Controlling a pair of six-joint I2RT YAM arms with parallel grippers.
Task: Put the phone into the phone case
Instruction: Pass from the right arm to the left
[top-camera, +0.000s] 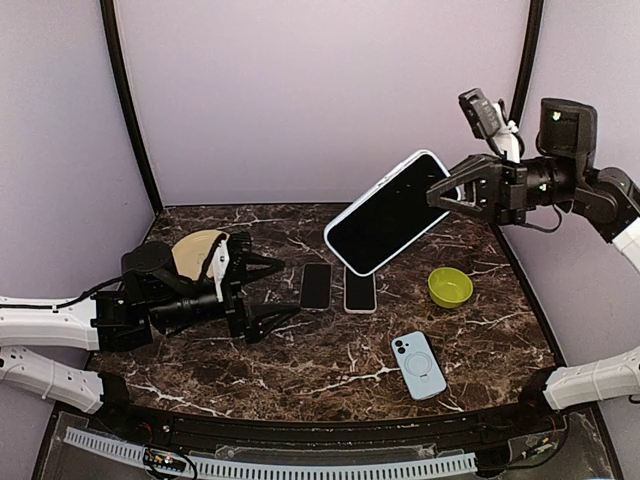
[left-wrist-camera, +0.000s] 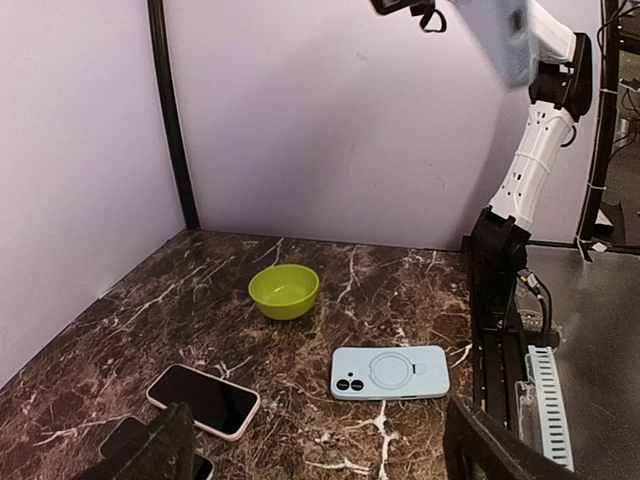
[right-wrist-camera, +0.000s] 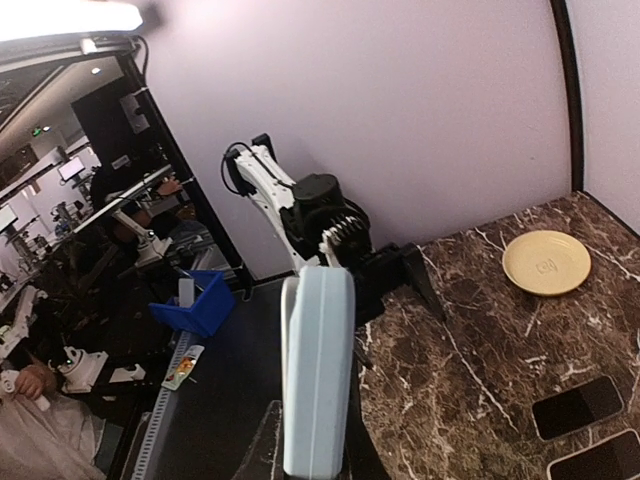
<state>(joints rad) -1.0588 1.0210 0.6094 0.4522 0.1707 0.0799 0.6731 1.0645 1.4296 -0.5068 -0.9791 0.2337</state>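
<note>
Closest in, the blue case lies back-up on the table. Right end effector is clenched on the phone by one edge, tilted high over the far side. It looks stiff, glassy and slick, so I'd pinch the long edges, never the screen. Left end effector hangs spread wide, empty, low at left.

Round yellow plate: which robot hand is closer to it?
Left. The left gripper hovers open right beside the round yellow plate; the right gripper is high across the table, gripping a light-blue-cased phone.
</note>
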